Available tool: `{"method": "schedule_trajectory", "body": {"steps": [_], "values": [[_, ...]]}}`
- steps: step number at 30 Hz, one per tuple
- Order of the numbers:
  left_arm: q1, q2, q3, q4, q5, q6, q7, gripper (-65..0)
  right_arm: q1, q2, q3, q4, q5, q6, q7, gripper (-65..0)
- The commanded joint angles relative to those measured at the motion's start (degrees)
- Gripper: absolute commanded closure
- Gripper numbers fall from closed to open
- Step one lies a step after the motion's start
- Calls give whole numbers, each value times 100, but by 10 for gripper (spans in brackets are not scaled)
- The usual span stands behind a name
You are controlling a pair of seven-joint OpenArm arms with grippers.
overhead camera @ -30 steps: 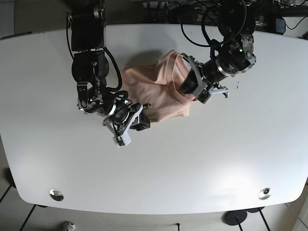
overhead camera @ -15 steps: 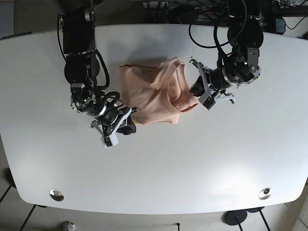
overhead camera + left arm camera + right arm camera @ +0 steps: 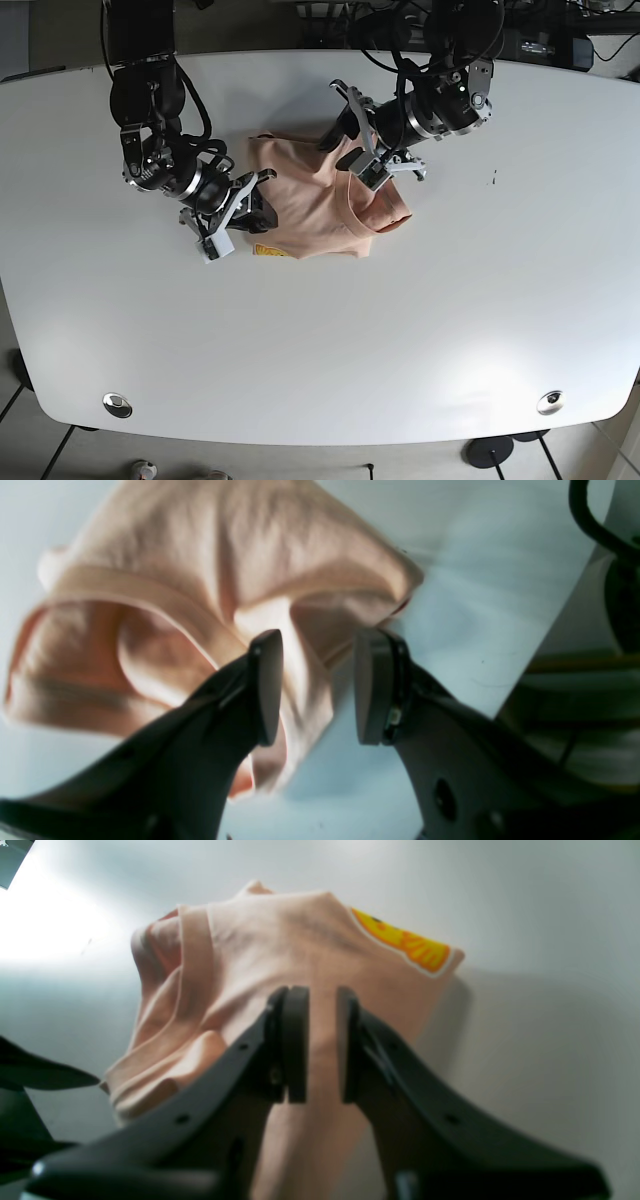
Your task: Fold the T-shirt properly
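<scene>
The right gripper (image 3: 316, 1045) hangs over the peach T-shirt (image 3: 260, 970), its dark jaws nearly together with a narrow gap and no cloth seen between them. The shirt lies bunched on the white table (image 3: 540, 1040), ribbed neckband (image 3: 192, 955) facing left, a yellow-orange print (image 3: 407, 946) at its right corner.

Both arms are built in black with silver-grey joint rings; black cables are looped above the left gripper (image 3: 358, 140). Dark, flat-padded fingers with small screw holes are seen on the right gripper (image 3: 316, 1045).
</scene>
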Motion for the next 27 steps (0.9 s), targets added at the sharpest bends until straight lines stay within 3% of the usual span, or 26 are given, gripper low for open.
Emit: {"method": "schedule_trajectory", "body": {"steps": [1,5,11,16,20,24,27], "values": [[80,-172,-7,99,-76,436,-143,-225,56,30,32,106,99,29,150,-87],[97,-594,-7,99,-85,1245,-152,-229,56,30,32,106,99,29,150,-87],[282,-646,-16,-42,-76,1289,-152,-236,65,-5,32,106,99,29,150,-87],[423,-637,-7,-130,-76,1297,-152,-342,74,-14,32,106,99,29,150,-87],[440,-646,20,-148,-49,1297,-152,-367,56,-14,32,106,99,29,150,-87],[440,-646,714,-148,891,1271,-152,-368,56,-23,32,106,99,29,150,-87],[440,-637,872,-148,1050,1271,-152,-368,56,-23,32,106,126,29,150,-87]]}}
